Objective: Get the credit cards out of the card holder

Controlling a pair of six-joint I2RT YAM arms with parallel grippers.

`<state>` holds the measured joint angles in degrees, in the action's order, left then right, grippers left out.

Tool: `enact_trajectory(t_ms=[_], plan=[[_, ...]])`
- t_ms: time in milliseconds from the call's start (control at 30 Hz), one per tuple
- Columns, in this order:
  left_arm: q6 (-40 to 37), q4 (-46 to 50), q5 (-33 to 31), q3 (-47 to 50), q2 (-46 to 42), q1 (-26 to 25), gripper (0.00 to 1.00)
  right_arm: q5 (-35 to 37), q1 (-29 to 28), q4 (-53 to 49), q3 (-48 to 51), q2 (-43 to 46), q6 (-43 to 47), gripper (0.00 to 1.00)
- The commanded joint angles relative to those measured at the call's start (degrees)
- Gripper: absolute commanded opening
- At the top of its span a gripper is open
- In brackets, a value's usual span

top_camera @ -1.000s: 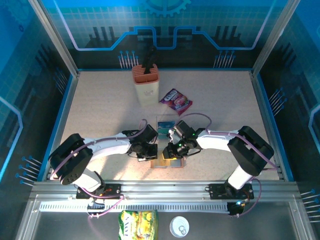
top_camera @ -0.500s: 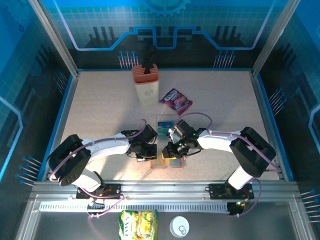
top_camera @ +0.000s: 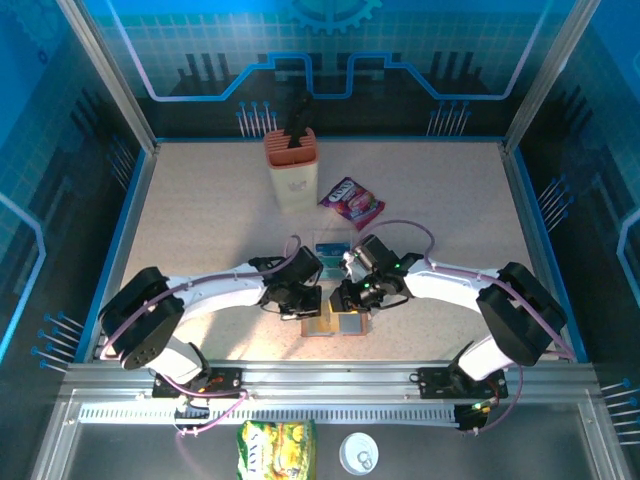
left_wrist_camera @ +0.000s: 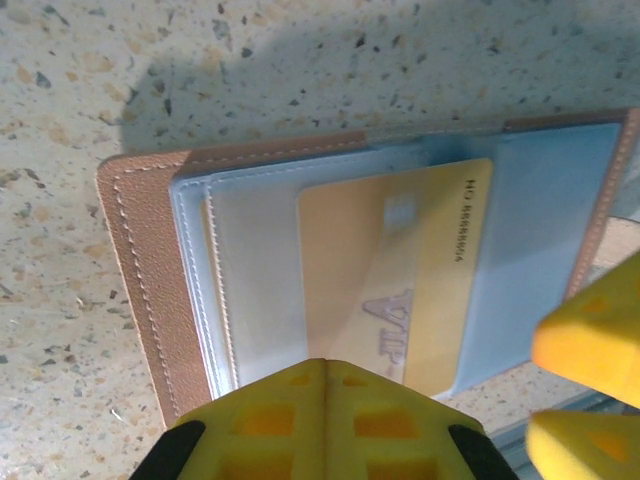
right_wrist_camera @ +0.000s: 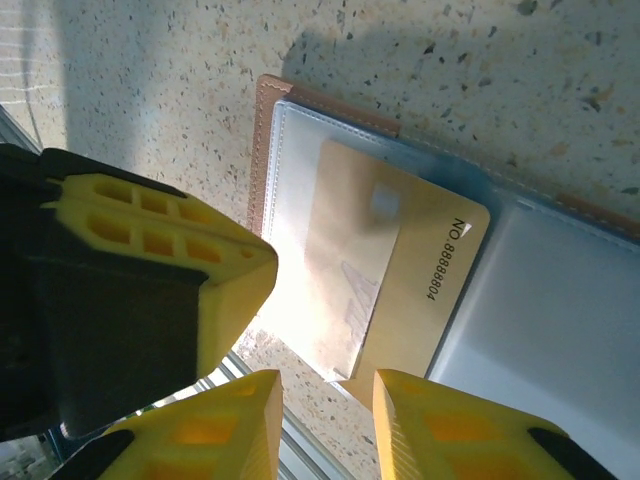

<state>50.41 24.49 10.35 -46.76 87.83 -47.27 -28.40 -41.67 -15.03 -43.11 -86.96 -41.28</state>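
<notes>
The card holder [top_camera: 338, 326] lies open near the table's front edge, its salmon-brown border [left_wrist_camera: 140, 290] framing clear sleeves. A yellow credit card [left_wrist_camera: 400, 270] sticks partway out of one sleeve [right_wrist_camera: 420, 270]. My left gripper [left_wrist_camera: 326, 366] is shut, its tip on the sleeve just left of that card [top_camera: 312, 302]. My right gripper [right_wrist_camera: 325, 420] stands open at the holder's near edge [top_camera: 343, 298], with the yellow card's corner reaching into the gap between its fingers [right_wrist_camera: 450, 430]. A teal credit card [top_camera: 332, 252] sits in a clear holder on the table just behind both grippers.
A beige block with dark handles [top_camera: 291, 170] stands at the back, with a purple snack packet [top_camera: 351, 200] next to it. The metal rail [top_camera: 320, 380] runs close in front of the holder. A green-yellow packet [top_camera: 276, 448] and a can [top_camera: 358, 452] lie beyond the rail.
Both grippers have risen slightly over the holder, and the right arm's elbow has swung out to the right. Neither gripper has changed its opening.
</notes>
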Motion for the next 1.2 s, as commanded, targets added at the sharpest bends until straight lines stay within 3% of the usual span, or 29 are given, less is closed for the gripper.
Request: enact_trajectory(t_ms=[0,567,1167], plan=[[-0.7,-1.3,1.7,0.5,1.5,-0.2,0.00,0.7,0.5,-1.7,0.4,-0.5,1.1,0.30],[-0.1,-1.0,0.4,3.3,2.5,-0.2,0.00,-1.0,0.5,1.2,1.2,-5.1,1.1,0.30],[0.2,0.8,-0.8,1.1,-2.1,-0.1,0.00,-1.4,0.5,3.8,3.0,-5.9,0.2,0.30]])
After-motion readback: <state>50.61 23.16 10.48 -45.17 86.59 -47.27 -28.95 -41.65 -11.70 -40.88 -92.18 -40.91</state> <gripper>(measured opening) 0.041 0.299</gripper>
